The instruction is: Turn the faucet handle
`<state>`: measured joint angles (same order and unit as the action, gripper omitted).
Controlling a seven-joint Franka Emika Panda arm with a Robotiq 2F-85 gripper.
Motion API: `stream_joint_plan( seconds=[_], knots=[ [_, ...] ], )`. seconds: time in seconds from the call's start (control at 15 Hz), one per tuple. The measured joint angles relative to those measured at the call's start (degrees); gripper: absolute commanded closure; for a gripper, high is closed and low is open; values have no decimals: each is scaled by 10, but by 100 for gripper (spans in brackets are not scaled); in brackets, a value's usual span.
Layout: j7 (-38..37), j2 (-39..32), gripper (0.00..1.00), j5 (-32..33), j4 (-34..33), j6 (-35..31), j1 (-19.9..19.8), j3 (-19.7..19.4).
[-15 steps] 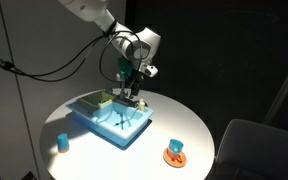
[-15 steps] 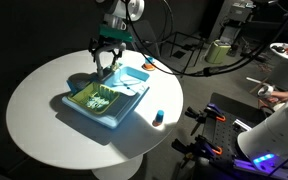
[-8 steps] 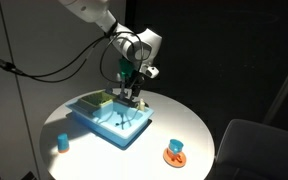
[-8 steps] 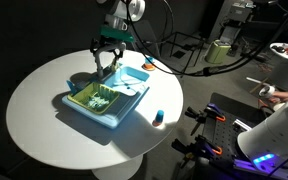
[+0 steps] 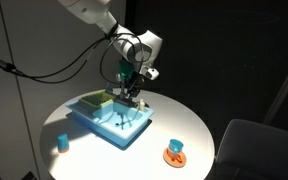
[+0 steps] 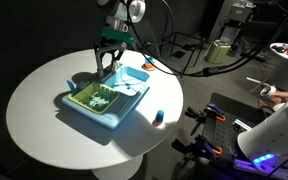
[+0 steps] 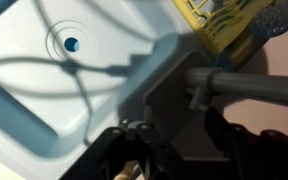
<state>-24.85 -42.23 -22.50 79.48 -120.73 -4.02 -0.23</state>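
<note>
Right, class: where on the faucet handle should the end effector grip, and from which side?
Probably the faucet handle's rounded head, from above: it tops a slim upright post at the blue basin's edge, right beside the end effector.

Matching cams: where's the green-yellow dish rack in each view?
In an exterior view: green-yellow dish rack at the blue basin's far-left end, left of frame centre.
In an exterior view: dish rack in the basin's near-left part, left of frame centre.
Wrist view: dish rack at top right, basin floor to its left.
Shared landmark: the blue basin.
</note>
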Motion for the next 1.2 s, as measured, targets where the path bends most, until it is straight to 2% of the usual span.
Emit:
stream_joint_plan(
  seconds=[0.07, 0.2, 0.27, 0.33, 0.47, 0.53, 1.2],
  knots=[
    [0, 0, 81, -3, 0, 0, 0, 0],
    [0, 1, 85, -10, -2, 0, 0, 0],
    [0, 1, 89, -13, -2, 0, 0, 0],
    [0, 2, 88, -16, -3, 0, 0, 0],
    [0, 2, 93, -17, -3, 0, 0, 0],
    [0, 2, 98, -18, -3, 0, 0, 0],
    [2, 2, 98, -19, -2, -3, 1, 0]
  ],
)
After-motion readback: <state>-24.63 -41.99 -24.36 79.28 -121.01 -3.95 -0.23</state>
